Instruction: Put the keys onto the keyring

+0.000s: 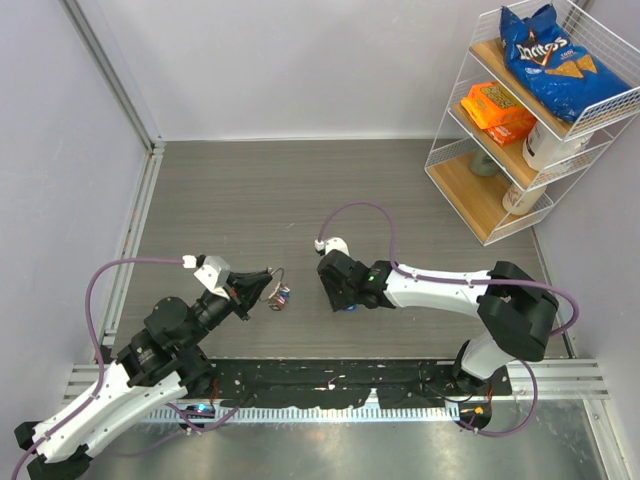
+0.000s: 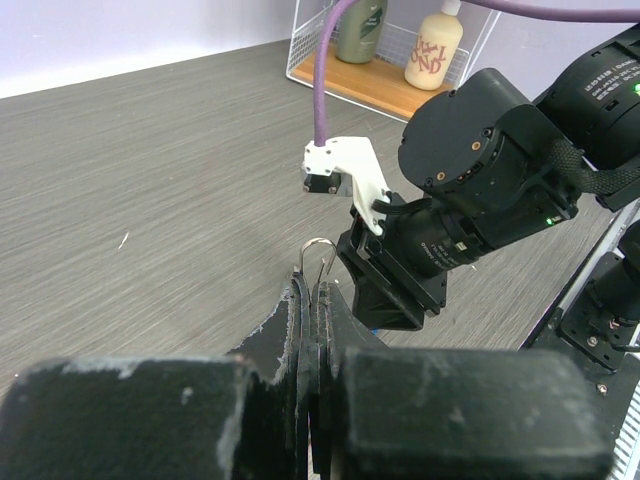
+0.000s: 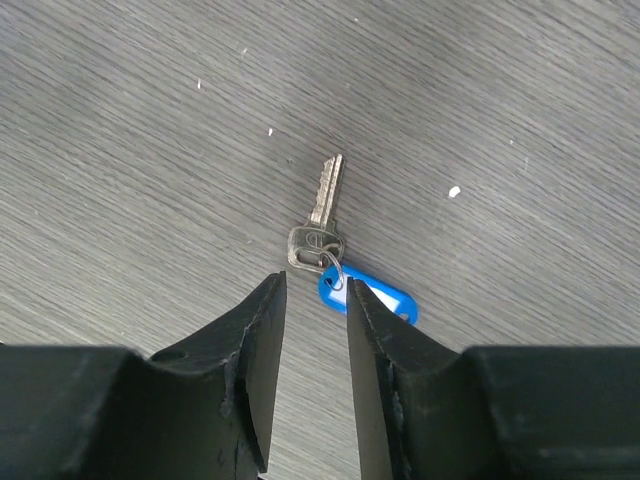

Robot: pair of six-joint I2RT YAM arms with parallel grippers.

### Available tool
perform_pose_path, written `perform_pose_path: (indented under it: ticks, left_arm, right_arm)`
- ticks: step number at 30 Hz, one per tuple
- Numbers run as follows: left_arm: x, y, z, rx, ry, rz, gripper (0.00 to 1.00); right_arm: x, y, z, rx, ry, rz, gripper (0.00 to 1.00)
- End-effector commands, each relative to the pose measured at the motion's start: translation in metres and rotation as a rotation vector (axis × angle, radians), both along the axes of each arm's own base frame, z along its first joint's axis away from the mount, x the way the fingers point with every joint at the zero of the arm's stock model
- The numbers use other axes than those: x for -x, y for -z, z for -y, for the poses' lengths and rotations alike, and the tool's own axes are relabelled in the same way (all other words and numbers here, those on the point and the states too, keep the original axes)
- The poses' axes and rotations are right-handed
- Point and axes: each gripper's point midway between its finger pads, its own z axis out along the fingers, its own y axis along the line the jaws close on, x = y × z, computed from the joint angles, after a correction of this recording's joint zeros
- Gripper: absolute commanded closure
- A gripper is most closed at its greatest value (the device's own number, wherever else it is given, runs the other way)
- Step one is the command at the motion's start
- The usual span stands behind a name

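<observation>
My left gripper (image 1: 264, 281) is shut on the thin silver keyring (image 1: 279, 271), whose wire loop sticks up out of the closed jaws in the left wrist view (image 2: 316, 258). A small red and blue bunch of keys (image 1: 283, 296) hangs just under the ring. My right gripper (image 1: 340, 292) is open and points down at the table. Just past its fingertips (image 3: 268, 290) lies a silver key (image 3: 320, 210) joined by a small wire loop to a blue plastic tag (image 3: 380, 295). The right fingertip partly covers the tag. The two grippers are a short gap apart.
A white wire shelf (image 1: 455, 150) stands at the back right with a blue chips bag (image 1: 548, 55), orange boxes (image 1: 497, 108) and bottles. A metal rail (image 1: 130, 230) runs along the left wall. The black right arm (image 2: 480, 190) fills the right of the left wrist view.
</observation>
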Motion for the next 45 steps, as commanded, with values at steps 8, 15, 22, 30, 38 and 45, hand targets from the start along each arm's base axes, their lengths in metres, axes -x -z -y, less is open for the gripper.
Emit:
perform_pose_path:
  ticks: [8, 15, 22, 30, 38, 45]
  left_arm:
    - [0.002, -0.033, -0.002, 0.063, 0.004, 0.073, 1.00]
    - [0.002, -0.033, -0.002, 0.061, 0.004, 0.072, 1.00]
    - [0.001, -0.031, -0.002, 0.058, 0.002, 0.069, 1.00]
    - [0.001, -0.030, -0.001, 0.055, 0.002, 0.065, 1.00]
    - [0.004, -0.034, 0.003, 0.071, 0.032, 0.063, 1.00]
    - [0.010, -0.041, 0.011, 0.099, 0.080, 0.061, 1.00]
  right_arm:
    - [-0.011, 0.008, -0.004, -0.072, 0.041, -0.030, 0.64]
    - [-0.009, 0.015, -0.004, -0.082, 0.042, -0.049, 0.64]
    - [-0.004, 0.022, -0.006, -0.084, 0.028, -0.078, 0.72]
    - [-0.007, 0.007, -0.003, -0.109, 0.024, -0.031, 0.94]
    - [-0.006, -0.051, -0.001, -0.212, -0.032, 0.090, 0.94]
    - [0.022, -0.130, -0.013, -0.463, -0.240, 0.198, 0.94]
